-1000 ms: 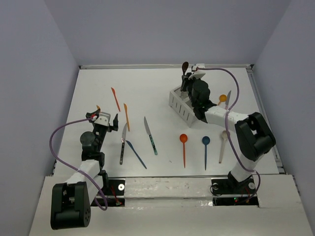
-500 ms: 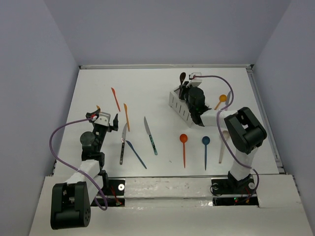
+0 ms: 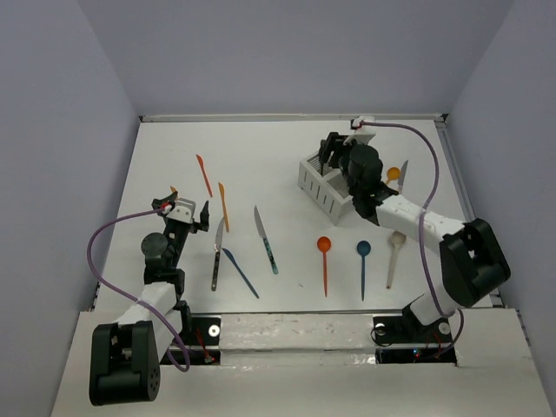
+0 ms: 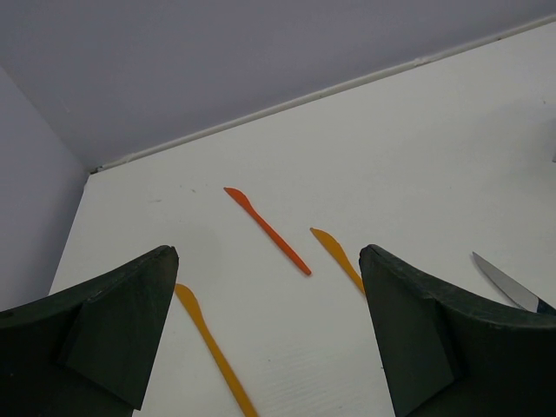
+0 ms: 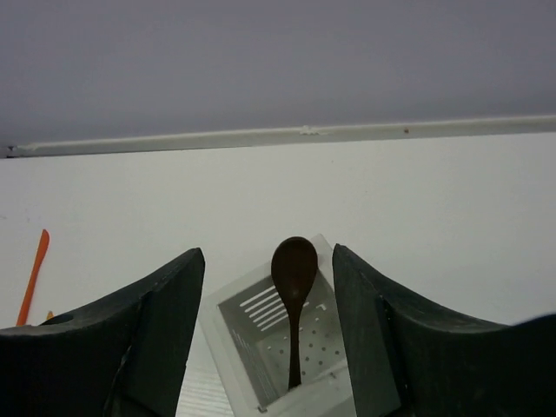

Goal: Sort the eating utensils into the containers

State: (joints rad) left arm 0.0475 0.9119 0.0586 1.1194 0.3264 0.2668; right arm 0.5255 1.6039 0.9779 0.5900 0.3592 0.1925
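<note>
The white slatted caddy (image 3: 320, 188) stands at the back right. A dark brown spoon (image 5: 294, 276) stands in its far compartment (image 5: 228, 332), bowl up, leaning on the far corner. My right gripper (image 5: 268, 252) hovers just above it, open, with its fingers apart on either side of the spoon and not touching it. In the top view the right gripper (image 3: 334, 149) covers the spoon. My left gripper (image 3: 187, 210) is open near the left edge, over bare table, with three orange knives ahead (image 4: 268, 230) (image 4: 208, 337) (image 4: 337, 254).
Loose on the table lie an orange-red knife (image 3: 203, 174), an orange knife (image 3: 223, 205), a dark-handled knife (image 3: 216, 254), a blue knife (image 3: 240, 273) and a teal-handled knife (image 3: 267, 241). Right of them are an orange spoon (image 3: 324, 262), a blue spoon (image 3: 363, 266), a beige spoon (image 3: 393, 257) and another orange spoon (image 3: 393, 175).
My right gripper carried the brown spoon down into the caddy's far compartment, then opened and let it go. The left arm has not moved.
</note>
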